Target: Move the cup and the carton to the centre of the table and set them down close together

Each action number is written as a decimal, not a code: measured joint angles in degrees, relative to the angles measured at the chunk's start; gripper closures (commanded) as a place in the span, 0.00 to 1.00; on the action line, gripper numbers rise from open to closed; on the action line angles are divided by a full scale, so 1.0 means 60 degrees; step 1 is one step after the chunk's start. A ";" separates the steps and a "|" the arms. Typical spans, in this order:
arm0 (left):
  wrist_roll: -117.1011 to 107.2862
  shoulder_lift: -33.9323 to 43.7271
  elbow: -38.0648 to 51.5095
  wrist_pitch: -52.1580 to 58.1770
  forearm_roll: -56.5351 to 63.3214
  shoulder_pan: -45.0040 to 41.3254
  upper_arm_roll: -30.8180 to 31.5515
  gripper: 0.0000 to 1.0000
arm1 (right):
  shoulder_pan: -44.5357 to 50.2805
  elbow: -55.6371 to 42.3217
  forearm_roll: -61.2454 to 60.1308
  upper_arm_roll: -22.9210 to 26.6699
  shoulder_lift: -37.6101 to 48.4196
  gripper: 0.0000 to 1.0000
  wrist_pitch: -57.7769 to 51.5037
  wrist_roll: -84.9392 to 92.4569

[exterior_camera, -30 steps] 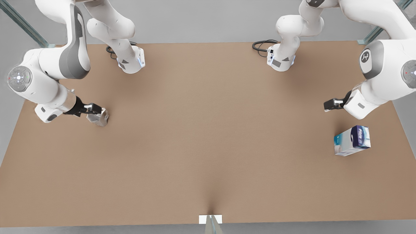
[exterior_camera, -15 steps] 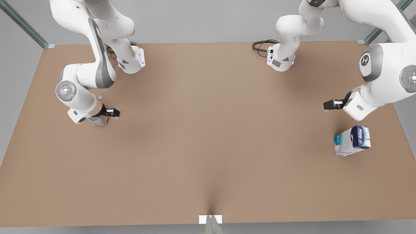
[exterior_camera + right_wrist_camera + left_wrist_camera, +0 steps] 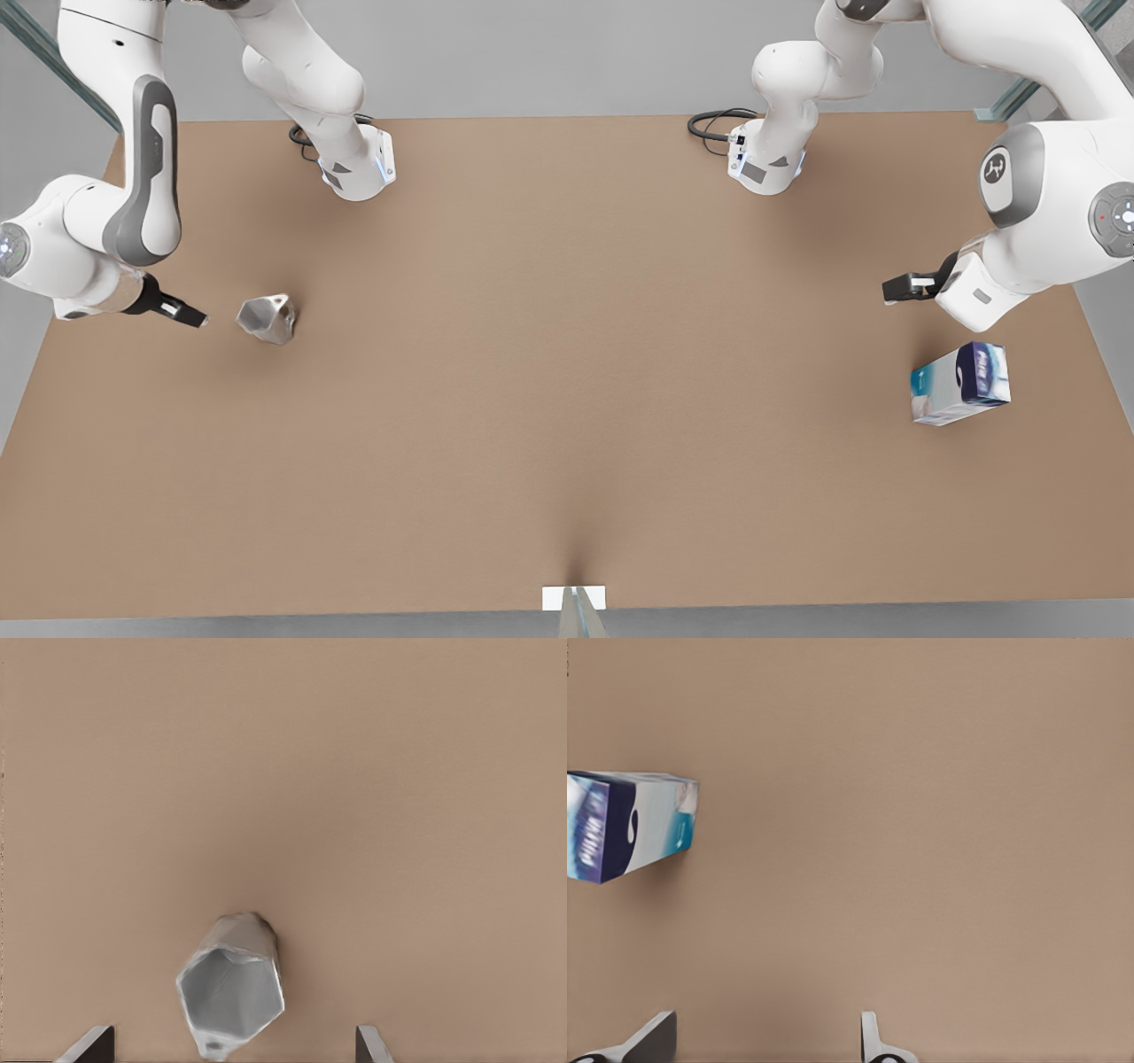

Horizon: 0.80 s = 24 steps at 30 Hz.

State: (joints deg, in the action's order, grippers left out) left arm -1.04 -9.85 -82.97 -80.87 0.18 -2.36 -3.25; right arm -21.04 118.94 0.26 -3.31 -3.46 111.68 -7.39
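In the front view, the right gripper (image 3: 182, 313) is hanging low over the table (image 3: 567, 381) at that view's left edge, its arm folded steeply down from above and its dark fingers pointing toward the cup (image 3: 265, 318), which is standing just beside them without touching. The right wrist view is showing what the front view cannot: the cup (image 3: 232, 985) is standing upright with its open, faceted mouth facing the camera, and the two fingertips (image 3: 89, 1045) are standing spread wide to either side of it, released and holding nothing. At the front view's right, the left gripper (image 3: 897, 287) is hovering above the table with its wrist bent inward, well clear of the carton (image 3: 960, 383), which is resting flat near that view's right edge, its navy end toward that edge. The left wrist view is looking down on bare brown tabletop with the carton (image 3: 629, 825) off to one side, showing its navy end panel with pale lettering and a teal-marked white face; the left gripper's fingertips (image 3: 873, 1041) are standing apart, open on nothing. Cup and carton are sitting at opposite ends of the table, far from its centre.
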 measured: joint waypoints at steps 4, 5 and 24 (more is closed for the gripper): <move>0.0000 0.0017 0.0000 0.0117 -0.0012 0.0005 0.0000 0.00 | 0.4348 -0.0163 -0.0014 -0.0242 -0.0103 0.00 -0.0068 -0.0043; 0.0011 0.0003 0.0000 0.0105 -0.0010 -0.0001 0.0000 0.00 | 0.4721 -0.0127 -0.0014 -0.0341 -0.0082 0.00 -0.0083 -0.0043; 0.0100 0.0015 -0.0044 0.0382 0.0011 -0.0004 0.0000 0.00 | 0.3072 0.0343 0.0000 0.0898 -0.0682 0.00 0.1235 0.0099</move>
State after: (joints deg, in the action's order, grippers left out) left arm -0.44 -9.76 -83.23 -78.57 0.24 -2.38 -3.25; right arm -2.61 121.00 0.26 2.08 -7.56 119.09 -6.79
